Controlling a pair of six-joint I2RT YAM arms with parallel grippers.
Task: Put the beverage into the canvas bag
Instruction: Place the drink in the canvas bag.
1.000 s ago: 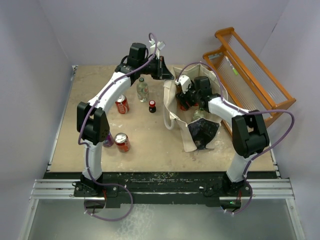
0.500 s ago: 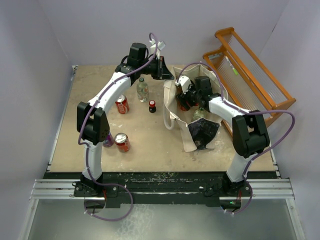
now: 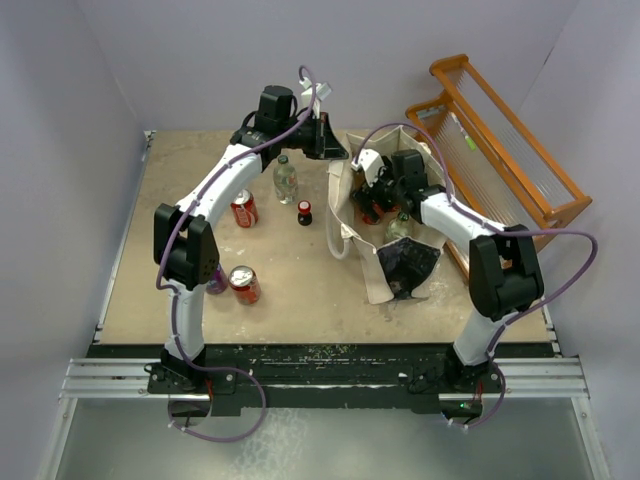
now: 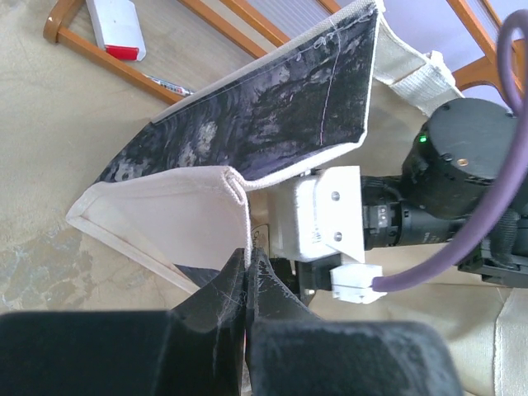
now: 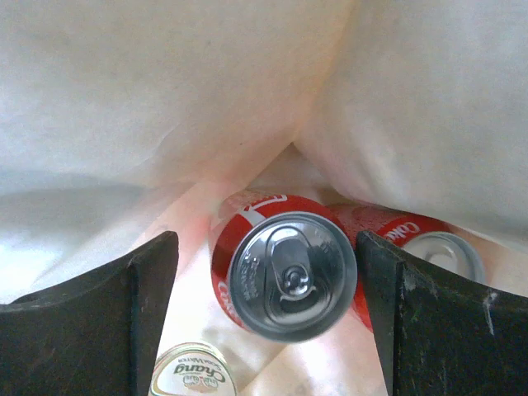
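Observation:
The cream canvas bag (image 3: pixel 346 205) stands at the table's back right, mouth up. My left gripper (image 4: pixel 247 266) is shut on the bag's rim (image 4: pixel 235 183), pinching the cloth and holding the mouth apart. My right gripper (image 5: pixel 266 243) is down inside the bag and open. A red cola can (image 5: pixel 285 276), top toward the camera, sits between its fingers, with a clear gap at the left finger (image 5: pixel 148 285) and almost none at the right one. In the top view the right gripper (image 3: pixel 377 198) is inside the bag's mouth.
In the bag lie a second red can (image 5: pixel 417 239) and a soda-water bottle. On the table stand a clear bottle (image 3: pixel 285 180), a small dark bottle (image 3: pixel 304 212), two red cans (image 3: pixel 244 209) (image 3: pixel 244 284) and a purple can (image 3: pixel 217 282). The orange rack (image 3: pixel 500 150) borders the bag's right.
My right gripper's jaws have spread wider apart inside the bag, and its forearm has shifted slightly. The left arm and the bag's rim have not moved.

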